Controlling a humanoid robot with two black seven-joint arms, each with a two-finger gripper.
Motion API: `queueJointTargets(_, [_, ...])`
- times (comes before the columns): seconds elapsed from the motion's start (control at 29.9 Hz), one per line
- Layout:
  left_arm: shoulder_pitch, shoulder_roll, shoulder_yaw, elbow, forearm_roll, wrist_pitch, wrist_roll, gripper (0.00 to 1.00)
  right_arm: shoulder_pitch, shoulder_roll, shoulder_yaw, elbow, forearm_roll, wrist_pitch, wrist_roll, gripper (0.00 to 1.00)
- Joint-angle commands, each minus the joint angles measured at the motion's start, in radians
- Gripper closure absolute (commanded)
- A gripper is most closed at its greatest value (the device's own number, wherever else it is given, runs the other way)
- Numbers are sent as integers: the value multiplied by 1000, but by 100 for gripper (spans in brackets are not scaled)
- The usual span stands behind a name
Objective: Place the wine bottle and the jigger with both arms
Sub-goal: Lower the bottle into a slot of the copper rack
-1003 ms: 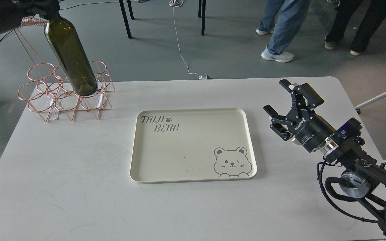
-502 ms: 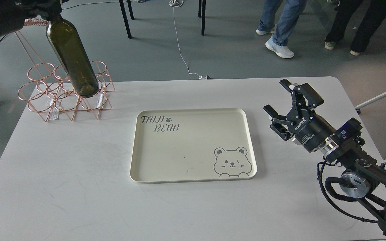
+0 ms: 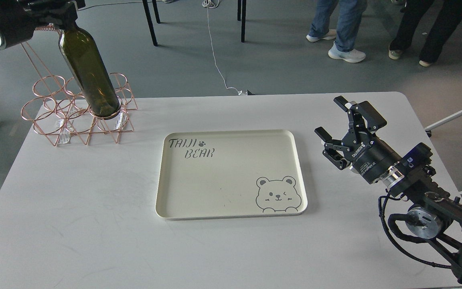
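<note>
The dark olive-green wine bottle [image 3: 88, 74] hangs tilted over the copper wire rack [image 3: 76, 116] at the table's far left, its base at a front-right ring. My left gripper [image 3: 60, 16] at the top left is shut on the bottle's neck, which it hides. My right gripper [image 3: 333, 120] is open and empty above the table, right of the cream tray [image 3: 231, 212]. The jigger is out of view.
The tray with a bear drawing and "TAIJI BEAR" lettering lies mid-table. The white table [image 3: 94, 241] has a rounded far right corner. People's legs [image 3: 343, 28], chair legs and a cable are on the floor beyond.
My left gripper and the bottle have shifted slightly right and the bottle's top has come a little lower. My right gripper has barely moved. A person's feet moved behind the table.
</note>
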Motion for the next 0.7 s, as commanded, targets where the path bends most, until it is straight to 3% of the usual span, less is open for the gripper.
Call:
queueJointTargets(0.0, [5, -4, 0, 2, 0, 0, 0, 92, -1, 0, 0, 0, 0, 0, 0, 1])
queueJointTargets(0.67, [20, -27, 21, 3, -3, 29, 0, 81, -3, 2, 0, 0, -1, 0, 0, 1])
